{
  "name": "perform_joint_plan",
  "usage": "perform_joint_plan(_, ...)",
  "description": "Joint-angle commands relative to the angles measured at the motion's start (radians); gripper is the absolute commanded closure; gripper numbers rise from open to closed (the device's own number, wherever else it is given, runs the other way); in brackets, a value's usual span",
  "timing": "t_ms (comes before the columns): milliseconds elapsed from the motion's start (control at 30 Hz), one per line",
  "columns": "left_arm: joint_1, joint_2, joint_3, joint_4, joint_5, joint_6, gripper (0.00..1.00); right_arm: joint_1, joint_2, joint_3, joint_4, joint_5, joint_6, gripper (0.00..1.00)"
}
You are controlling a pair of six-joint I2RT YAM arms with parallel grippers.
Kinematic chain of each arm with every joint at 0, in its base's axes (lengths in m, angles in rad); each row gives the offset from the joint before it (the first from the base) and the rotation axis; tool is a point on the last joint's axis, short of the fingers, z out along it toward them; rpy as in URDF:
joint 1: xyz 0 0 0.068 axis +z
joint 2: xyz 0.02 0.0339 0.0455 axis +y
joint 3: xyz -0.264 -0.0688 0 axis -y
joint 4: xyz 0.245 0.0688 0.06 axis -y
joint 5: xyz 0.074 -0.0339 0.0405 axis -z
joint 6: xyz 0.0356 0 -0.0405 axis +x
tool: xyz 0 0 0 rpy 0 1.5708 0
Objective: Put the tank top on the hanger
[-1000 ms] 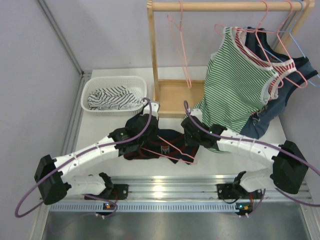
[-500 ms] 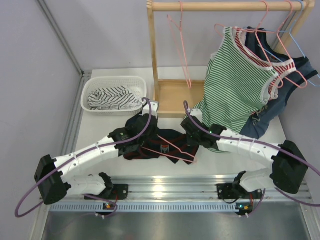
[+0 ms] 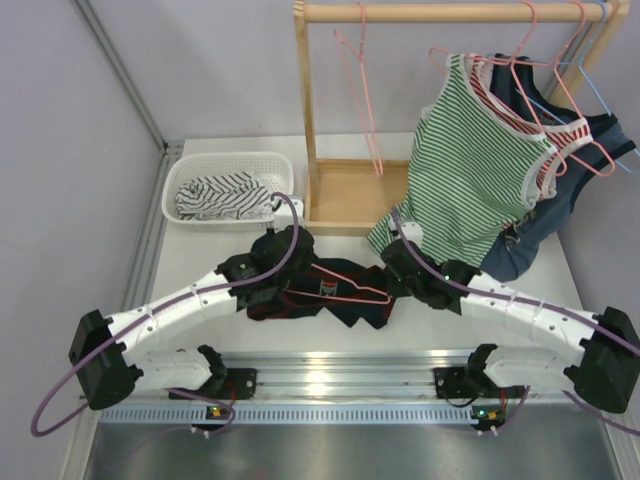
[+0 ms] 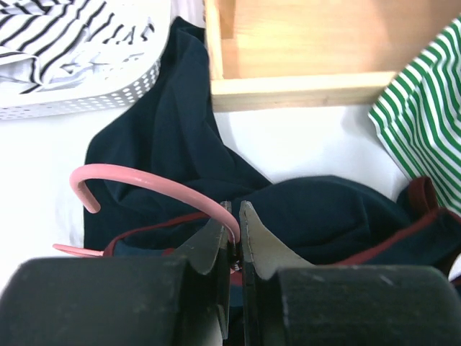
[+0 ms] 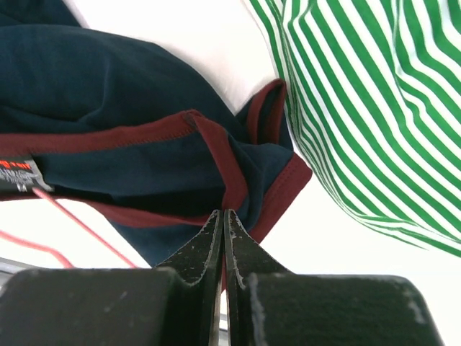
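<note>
The navy tank top [image 3: 335, 300] with maroon trim lies crumpled on the white table between my two grippers. The pink hanger [image 3: 352, 287] lies across it. My left gripper [image 3: 296, 280] is shut on the hanger's neck just below the hook, as the left wrist view shows [image 4: 235, 213], with the hook [image 4: 137, 177] curving left over the navy cloth [image 4: 324, 209]. My right gripper [image 3: 397, 278] is shut on a maroon-trimmed strap of the tank top [image 5: 108, 86] at its right end [image 5: 222, 214]. A thin stretch of the hanger wire [image 5: 86, 227] shows at lower left there.
A white basket [image 3: 230, 157] with striped cloth stands at back left. A wooden rack [image 3: 305, 120] stands behind, holding a spare pink hanger [image 3: 365, 100], a green-striped tank top [image 3: 470, 170], a plain navy top [image 3: 560, 205] and a light blue hanger [image 3: 603, 95].
My right gripper has closed on the strap. The hanger now lies flatter and more level across the tank top. The left arm has barely moved.
</note>
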Motion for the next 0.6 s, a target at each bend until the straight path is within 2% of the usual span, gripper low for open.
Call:
perform_joint_plan(0,0.011,0.008,0.046,0.014,-0.080,-0.035,1.00,0.008,-0.042,-0.015,-0.017,0.023,0.017,1.00)
perform_joint_plan(567,0.040,0.080,0.094,-0.041,-0.120,-0.058,1.00,0.042,-0.112,0.002,-0.072,0.060,0.034,1.00)
